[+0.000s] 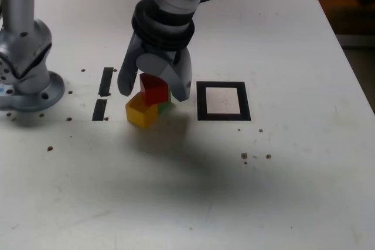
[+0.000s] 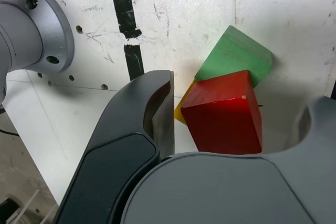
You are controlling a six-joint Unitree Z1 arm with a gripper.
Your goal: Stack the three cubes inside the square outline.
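The red cube [image 1: 154, 89] [image 2: 226, 111] rests tilted on top of the yellow cube [image 1: 142, 111] [image 2: 181, 109] and the green cube [image 1: 166, 107] [image 2: 235, 55], which sit side by side on the white table. My gripper [image 1: 153, 93] [image 2: 239, 111] hangs over them, open, with one finger on each side of the red cube. In the wrist view a small gap shows between the red cube and the near finger, and a wider gap on the other side. The square outline [image 1: 201, 101] lies just to the exterior view's right of the cubes, with nothing inside it.
Two short black tape strips [image 1: 106, 80] [image 1: 99, 109] lie to the exterior view's left of the cubes. The arm's metal base [image 1: 26, 68] [image 2: 37, 24] stands at the far left. Small dark holes [image 1: 244, 156] dot the table. The table's edge runs along the right.
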